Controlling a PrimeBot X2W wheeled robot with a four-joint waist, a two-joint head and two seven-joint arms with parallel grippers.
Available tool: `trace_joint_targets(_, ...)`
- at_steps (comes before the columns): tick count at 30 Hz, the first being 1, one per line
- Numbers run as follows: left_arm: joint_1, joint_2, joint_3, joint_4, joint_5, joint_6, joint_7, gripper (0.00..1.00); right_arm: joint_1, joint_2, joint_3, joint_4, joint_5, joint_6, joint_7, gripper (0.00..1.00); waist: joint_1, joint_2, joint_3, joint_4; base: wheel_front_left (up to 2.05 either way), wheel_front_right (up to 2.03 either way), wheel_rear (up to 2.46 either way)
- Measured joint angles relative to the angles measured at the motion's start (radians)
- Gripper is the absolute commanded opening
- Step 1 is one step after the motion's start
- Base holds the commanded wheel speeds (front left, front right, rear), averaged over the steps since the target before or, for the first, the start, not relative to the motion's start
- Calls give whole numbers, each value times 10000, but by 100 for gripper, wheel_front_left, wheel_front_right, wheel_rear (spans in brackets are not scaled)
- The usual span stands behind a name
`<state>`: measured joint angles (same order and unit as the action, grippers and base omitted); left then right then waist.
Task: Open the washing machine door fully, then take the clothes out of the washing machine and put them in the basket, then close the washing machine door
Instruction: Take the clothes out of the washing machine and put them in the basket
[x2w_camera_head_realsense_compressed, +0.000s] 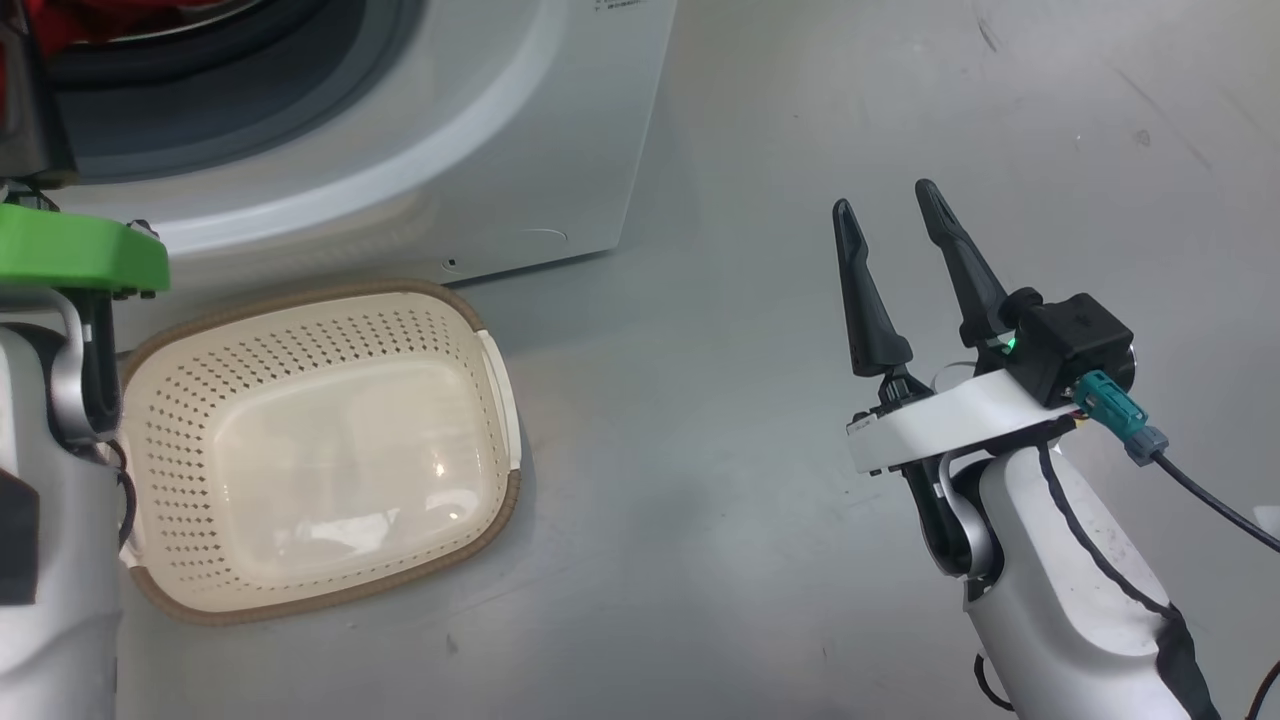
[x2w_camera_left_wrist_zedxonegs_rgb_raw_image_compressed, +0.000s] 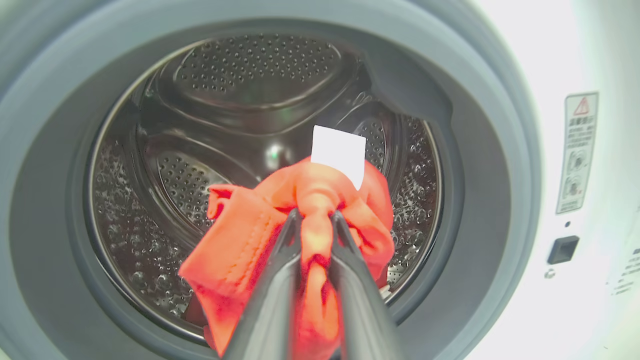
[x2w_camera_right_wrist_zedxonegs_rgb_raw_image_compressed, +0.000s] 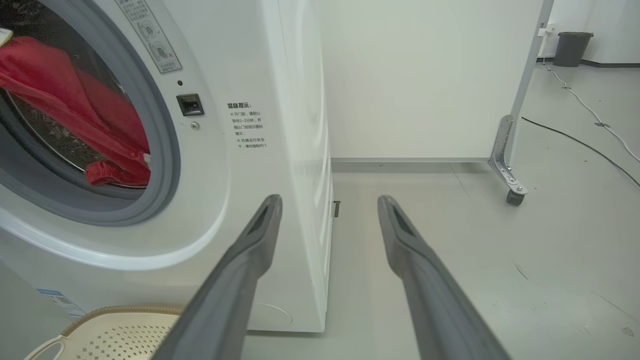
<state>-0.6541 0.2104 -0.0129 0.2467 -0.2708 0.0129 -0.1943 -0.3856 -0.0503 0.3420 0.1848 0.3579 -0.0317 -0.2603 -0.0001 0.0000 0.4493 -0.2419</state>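
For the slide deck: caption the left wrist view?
Left gripper, fingers pinching the clothes at the washing machine drum mouth.

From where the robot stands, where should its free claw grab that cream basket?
Probably the pale side handle of the basket, nearest the open right claw. Come from above on that side: the basket sits upright and the handle is a thin lip to straddle.

The drum (x2w_camera_left_wrist_zedxonegs_rgb_raw_image_compressed: 260, 75) was shiny perforated steel inside a matt grey rubber ring (x2w_camera_left_wrist_zedxonegs_rgb_raw_image_compressed: 480, 210), the red clothes (x2w_camera_left_wrist_zedxonegs_rgb_raw_image_compressed: 240, 245) soft cloth, and the basket (x2w_camera_head_realsense_compressed: 300, 330) glossy cream plastic with a woven-look rim.
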Motion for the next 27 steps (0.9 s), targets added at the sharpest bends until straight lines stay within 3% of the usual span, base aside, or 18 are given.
trace_joint_targets(19, 1461, -345, -90, -2675, 174, 368, -316, 0, 918, 0, -387, 215, -90, 119, 0, 100, 0, 0, -1556, 555, 0, 0, 0)
trace_joint_targets(27, 2432, -612, -127, -3298, 111, 548, 13, 0, 1125, 2, -426, 198, -104, 132, 0, 100, 0, 0, -1894, 786, 0, 0, 0)
